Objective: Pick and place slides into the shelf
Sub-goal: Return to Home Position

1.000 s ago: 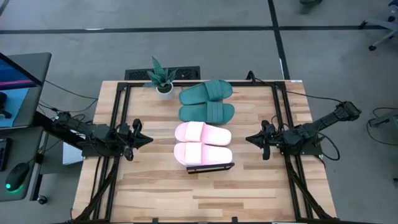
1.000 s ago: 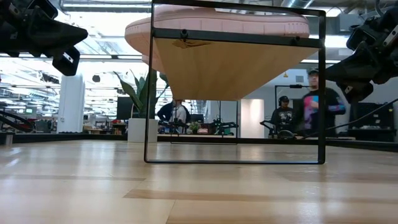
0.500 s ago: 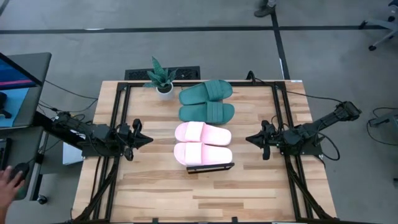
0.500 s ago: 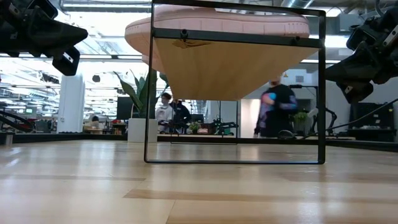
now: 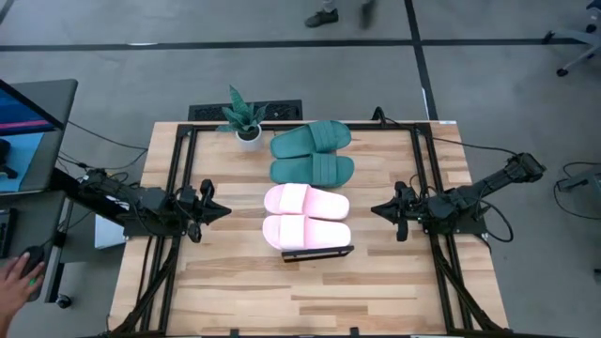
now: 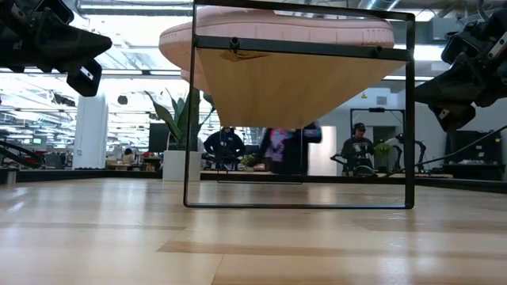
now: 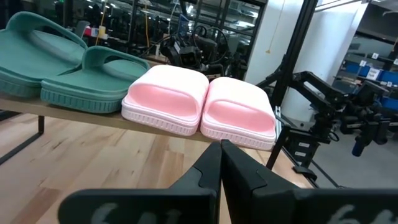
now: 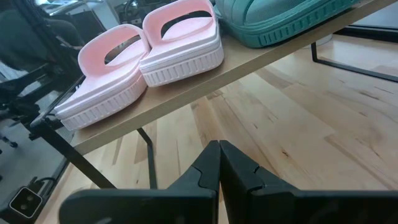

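Pale pink rubber slides (image 5: 307, 216), dark green rubber slides (image 5: 313, 153) on light-wood plank shelf (image 8: 267, 59), long axes toward our left gripper (image 5: 221, 210), right gripper (image 5: 377, 210); both closed, empty, equally near.

1. The left gripper (image 5: 223, 211) hangs over the table (image 5: 282, 300), its fingers drawn to a point that aims at the pink slides (image 5: 306, 217) and stops short of them.
2. The right gripper (image 5: 376, 210) faces it, its fingertips also clear of that pair.
3. Between the two sets of fingertips the pink slides lie side by side on the shelf (image 5: 319, 253).
4. The green slides (image 5: 313, 153) sit just beside the pink pair, nearer the potted plant (image 5: 246, 120).
5. A person's hand (image 5: 13, 282) shows far behind the left fingers.
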